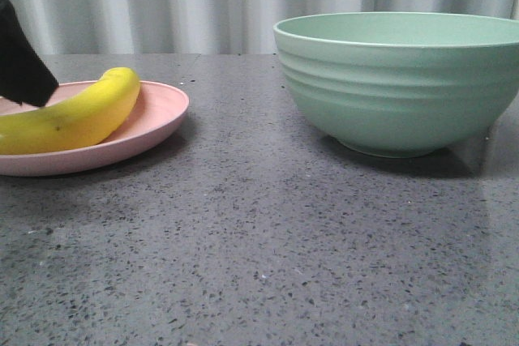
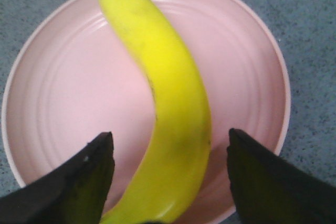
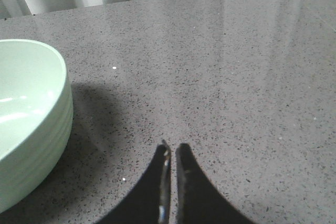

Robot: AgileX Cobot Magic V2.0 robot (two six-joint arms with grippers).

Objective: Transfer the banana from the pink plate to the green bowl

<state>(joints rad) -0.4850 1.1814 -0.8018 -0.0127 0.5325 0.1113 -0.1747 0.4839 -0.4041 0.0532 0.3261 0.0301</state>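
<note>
At the bottom of the left wrist frame the left gripper [image 2: 167, 174] spreads wide, one finger either side of the glossy yellow curved banana [image 2: 165, 103], which lies on the shallow pale-pink plate [image 2: 63, 98] at the front frame's left. Closing off-centre could roll the smooth fruit away. Right, the ribbed mint-green bowl [image 1: 401, 79] sits on the speckled grey bench [image 1: 259, 241]; the right gripper [image 3: 171, 153] idles, nearly closed.

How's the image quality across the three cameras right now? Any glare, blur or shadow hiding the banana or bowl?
Front view: sharp; green bowl casts a soft shadow, and the tabletop shows a faint sheen beside it. Left wrist view: banana on pink plate slightly soft, left gripper fingers dark, nothing hidden. Right wrist view: no glare streaks the far tabletop, bowl's shadow beside the right gripper.
</note>
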